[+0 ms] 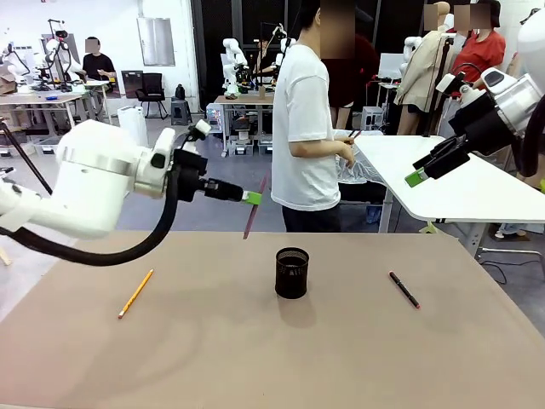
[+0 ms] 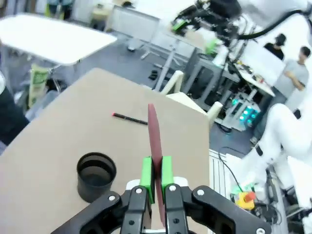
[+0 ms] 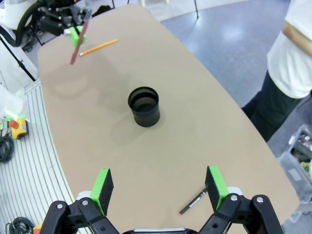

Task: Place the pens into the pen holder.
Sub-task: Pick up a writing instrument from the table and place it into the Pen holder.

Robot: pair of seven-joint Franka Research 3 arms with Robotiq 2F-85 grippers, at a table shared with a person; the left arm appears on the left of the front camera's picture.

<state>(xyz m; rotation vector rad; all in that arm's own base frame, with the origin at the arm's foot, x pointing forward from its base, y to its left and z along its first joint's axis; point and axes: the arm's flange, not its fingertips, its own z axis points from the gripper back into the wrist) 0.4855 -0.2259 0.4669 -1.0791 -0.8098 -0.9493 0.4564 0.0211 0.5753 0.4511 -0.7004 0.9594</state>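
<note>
My left fingers [image 1: 253, 198] are pinched narrow on the reddish-brown pen [image 1: 255, 213], with its shaft clamped between the green pads [image 2: 146, 171]. In the left wrist view the pen rises well past the fingertips. In the front view it hangs tilted across them, its longer part below, clear of the worktop [image 1: 255, 366]. These fingers hover in the air over the worktop.

Below them and off to one side stands the pen holder [image 1: 291, 273], upright with its mouth open. In the left wrist view it sits near the fingertips, to their left. Farther out, beyond the held pen's tip, the black pen with red tip [image 2: 129, 118] lies flat, well apart from the holder. The yellow-orange pencil [image 1: 135, 294] lies flat under my left arm's side, also well apart from the holder and on the opposite side from the black pen.

My right fingers [image 1: 415, 178] are spread wide and grip nothing, held high above the worktop's far right. In the right wrist view the black pen shows between the pads, close to the right-hand one. The holder stands farther out, and beyond it are the pencil and the left fingers. A person [image 1: 306, 128] in a white T-shirt stands past the far edge.
</note>
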